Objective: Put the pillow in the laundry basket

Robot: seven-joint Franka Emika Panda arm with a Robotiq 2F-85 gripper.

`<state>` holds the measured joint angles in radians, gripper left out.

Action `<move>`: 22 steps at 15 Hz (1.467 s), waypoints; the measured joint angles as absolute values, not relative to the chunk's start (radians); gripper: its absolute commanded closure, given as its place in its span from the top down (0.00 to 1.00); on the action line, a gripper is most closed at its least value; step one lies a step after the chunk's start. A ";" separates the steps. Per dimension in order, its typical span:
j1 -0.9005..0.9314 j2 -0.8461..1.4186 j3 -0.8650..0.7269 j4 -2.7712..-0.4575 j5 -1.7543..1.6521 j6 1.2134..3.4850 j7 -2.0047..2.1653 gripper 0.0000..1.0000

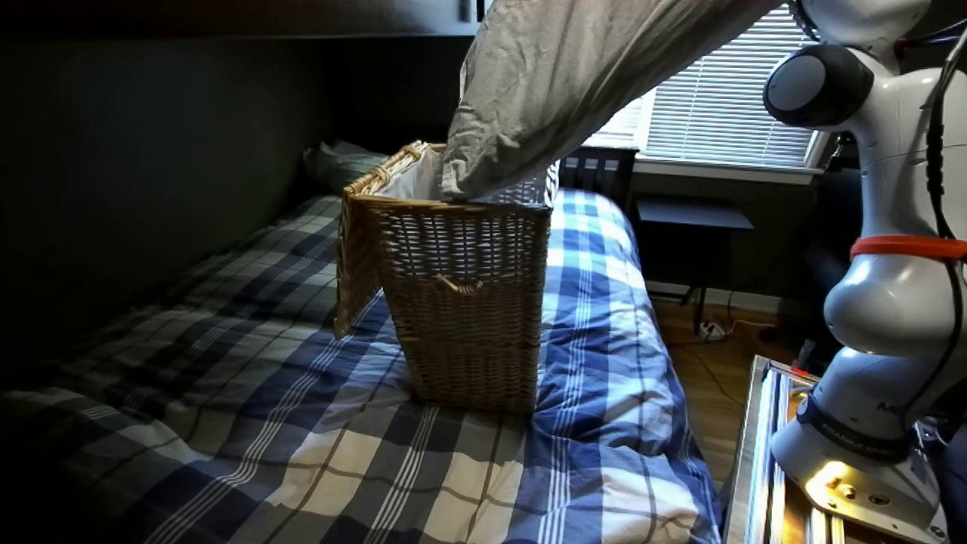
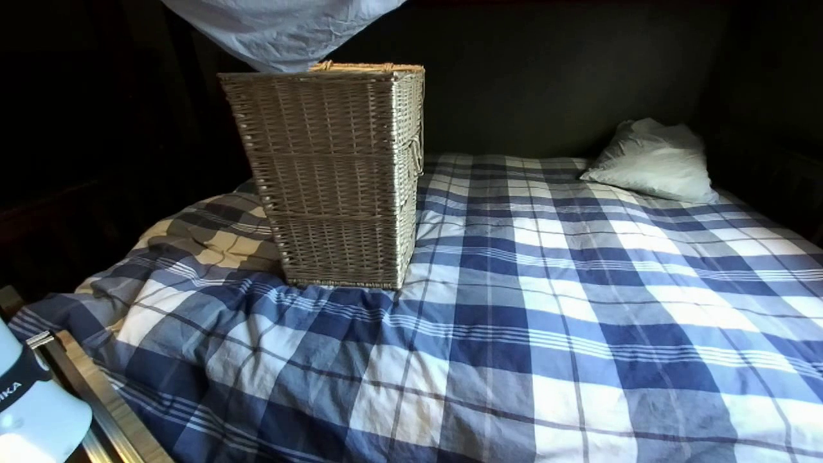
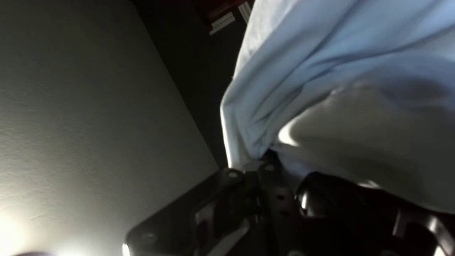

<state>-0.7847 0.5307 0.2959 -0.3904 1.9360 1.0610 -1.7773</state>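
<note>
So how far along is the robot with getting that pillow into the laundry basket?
Looks partly done: the lid of the laundry basket hangs open, and the pillow is raised with its low end at the basket's opening.
In hand: in the wrist view, the tool is shut on the pillow's cloth.
Left: most of the pillow is outside the basket, so it probably needs feeding in, then releasing.

In an exterior view, the pillow (image 1: 559, 91) at one o'clock is plain grey-brown, and the Franka arm (image 1: 895, 177) at three o'clock is white and black with a red band (image 1: 906, 246). In the wrist view, the pillow looks mostly pale blue and the end effector (image 3: 251, 170) at six o'clock looks black. The wicker laundry basket (image 1: 468, 332) is tan-brown with a criss-cross weave. The plaid bedcover (image 2: 514, 321) has blue, white and grey squares with thin white stripes.
</note>
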 measured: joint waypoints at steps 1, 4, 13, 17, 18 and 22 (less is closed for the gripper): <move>-0.782 0.544 0.295 -0.407 1.941 1.061 -1.760 0.03; -0.781 0.585 0.295 -0.460 1.972 1.050 -1.673 0.03; -0.748 0.702 0.296 -0.455 2.068 1.046 -1.331 0.03; -0.709 0.699 0.287 -0.456 2.068 1.030 -1.298 0.03; -0.695 0.698 0.281 -0.455 2.068 1.029 -1.298 0.03; -0.628 0.689 0.245 -0.453 2.063 1.029 -1.333 0.03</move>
<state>-0.6281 0.6894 0.2445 -0.4527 2.0630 1.0295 -1.3328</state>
